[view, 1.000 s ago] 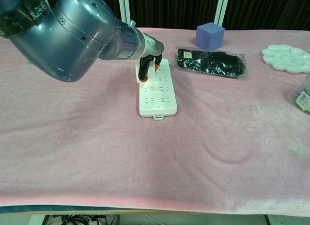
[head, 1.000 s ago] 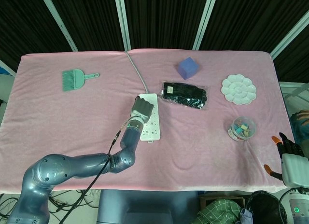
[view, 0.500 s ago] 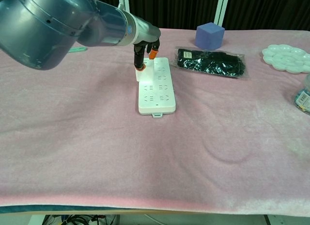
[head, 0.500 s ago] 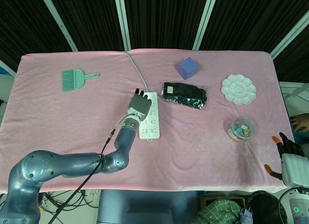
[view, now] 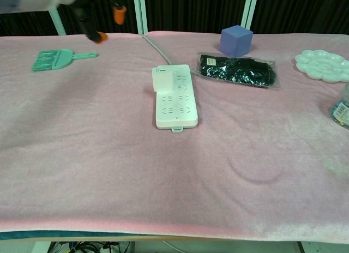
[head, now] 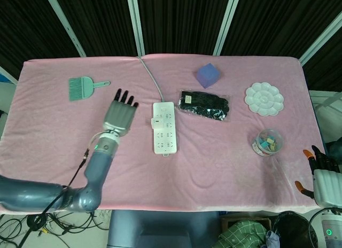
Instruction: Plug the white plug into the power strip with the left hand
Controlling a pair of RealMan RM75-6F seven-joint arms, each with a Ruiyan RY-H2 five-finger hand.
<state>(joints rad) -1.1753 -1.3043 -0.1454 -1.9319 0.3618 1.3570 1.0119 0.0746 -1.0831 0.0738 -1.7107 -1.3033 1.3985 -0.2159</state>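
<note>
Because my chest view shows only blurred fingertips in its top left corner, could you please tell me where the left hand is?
Observer: In the head view the left hand hangs over the pink cloth to the left of the power strip, apart from it.
Operator: Thank you. Is it holding anything?
Observer: No, its fingers are spread and there is nothing in them.
Operator: And the right hand, which I cannot see at all?
Observer: The right hand is beyond the table's near right corner, holding nothing, and nowhere near the strip.
</note>
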